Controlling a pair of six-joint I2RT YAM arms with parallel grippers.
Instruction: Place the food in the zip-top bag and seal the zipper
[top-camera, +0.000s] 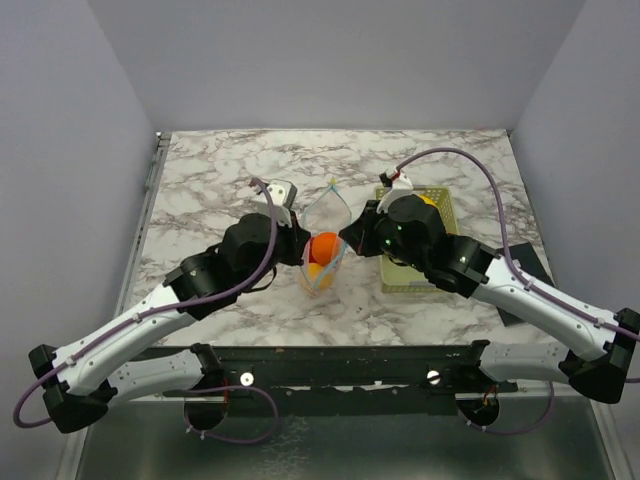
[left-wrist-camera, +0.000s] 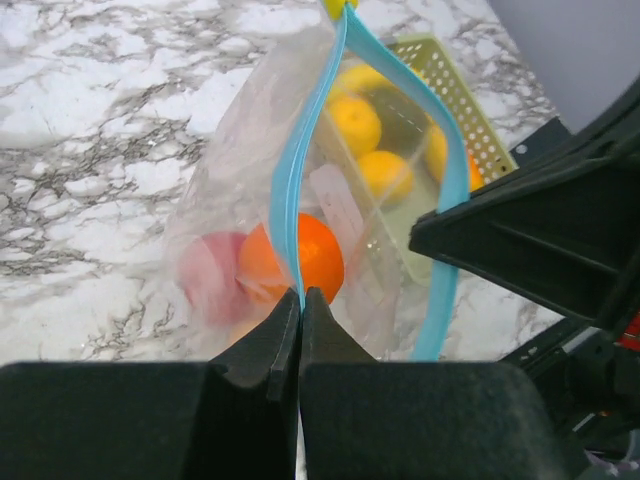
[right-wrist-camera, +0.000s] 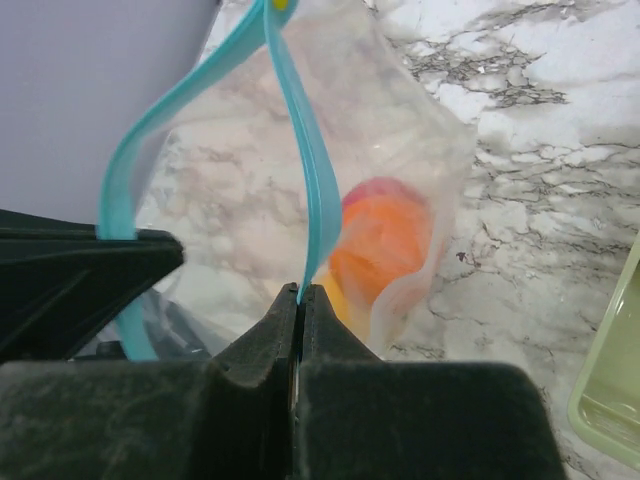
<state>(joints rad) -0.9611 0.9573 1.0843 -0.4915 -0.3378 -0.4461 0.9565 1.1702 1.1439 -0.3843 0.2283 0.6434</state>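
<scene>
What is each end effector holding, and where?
Both hold the zip-top bag by its zipper: the left end effector and right end effector each pinch one lip.

A lab-style robot test cell: plain grey panels (top-camera: 330, 60) enclose the marble-patterned table (top-camera: 220, 180) beyond and beside the left arm (top-camera: 130, 335) and right arm (top-camera: 545, 295), bolted to a black rail (top-camera: 340, 366).

My worktop (top-camera: 200, 190) is white marble with grey veining. The zip-top bag (left-wrist-camera: 225, 190) is clear, its zipper (left-wrist-camera: 288, 190) light blue. Through it show an orange (left-wrist-camera: 312, 255) and a red apple (left-wrist-camera: 205, 275), pinkish behind the plastic. The slotted basket (left-wrist-camera: 455, 85) is pale yellow-green, the fruits (left-wrist-camera: 355, 122) in it yellow. My left tool (left-wrist-camera: 300, 300) and right tool (right-wrist-camera: 300, 295) are black.
</scene>
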